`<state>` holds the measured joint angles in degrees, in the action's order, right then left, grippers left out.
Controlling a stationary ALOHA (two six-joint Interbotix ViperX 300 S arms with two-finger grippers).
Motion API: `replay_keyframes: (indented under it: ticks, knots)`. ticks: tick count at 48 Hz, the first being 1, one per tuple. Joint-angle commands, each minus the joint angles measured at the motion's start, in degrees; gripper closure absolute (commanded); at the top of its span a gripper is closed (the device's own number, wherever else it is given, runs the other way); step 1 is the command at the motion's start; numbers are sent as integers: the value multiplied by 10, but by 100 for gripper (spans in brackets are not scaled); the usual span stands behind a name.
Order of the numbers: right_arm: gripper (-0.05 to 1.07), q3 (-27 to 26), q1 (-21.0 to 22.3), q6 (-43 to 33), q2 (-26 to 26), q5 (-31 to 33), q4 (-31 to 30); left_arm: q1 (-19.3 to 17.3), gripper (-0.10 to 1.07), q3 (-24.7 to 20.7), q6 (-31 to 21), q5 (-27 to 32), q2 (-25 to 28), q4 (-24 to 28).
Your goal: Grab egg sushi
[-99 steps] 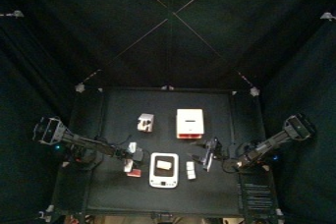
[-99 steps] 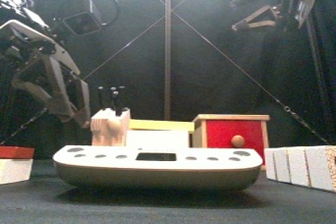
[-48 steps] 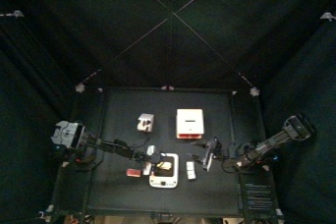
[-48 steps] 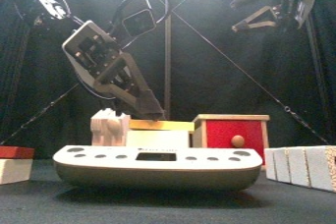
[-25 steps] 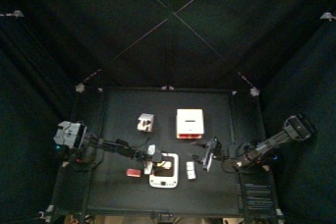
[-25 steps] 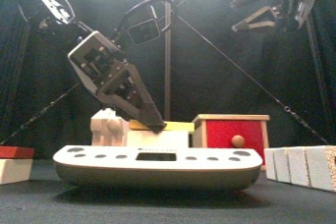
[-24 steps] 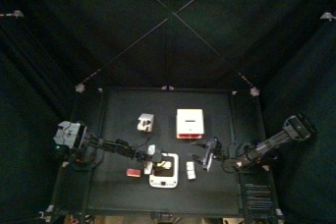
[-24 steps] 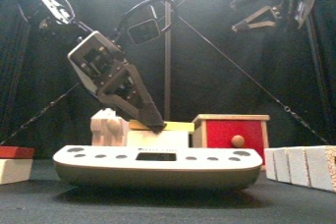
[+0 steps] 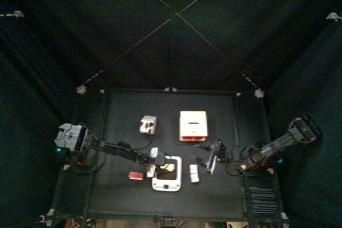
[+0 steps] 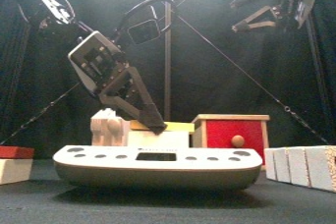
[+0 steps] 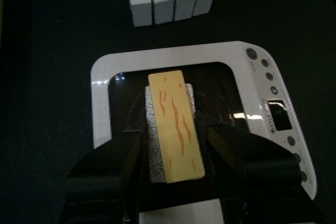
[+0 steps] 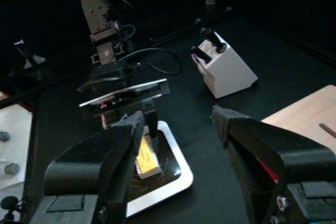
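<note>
Centrally, the egg sushi (image 11: pixel 175 125), a yellow slab on rice, lies on the white electric cooktop near the tabletop's (image 9: pixel 227 107) front edge. Left tool (image 11: pixel 178 159) hangs directly over it, jaws spread wide on either side, nothing held. Right tool (image 12: pixel 184 140) rests raised at the right, jaws apart and empty.
</note>
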<state>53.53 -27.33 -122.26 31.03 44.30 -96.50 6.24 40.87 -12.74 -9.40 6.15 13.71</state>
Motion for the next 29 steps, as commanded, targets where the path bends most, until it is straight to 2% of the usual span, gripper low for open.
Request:
replay_keyframes:
  ticks: [1, 29]
  knots:
    - [12, -4, 1, -1, 5, 3, 0, -2, 42, -10, 0, 9, -27, -1]
    - [12, -4, 2, -5, 4, 2, 3, 4, 42, -4, 1, 28, -42, 0]
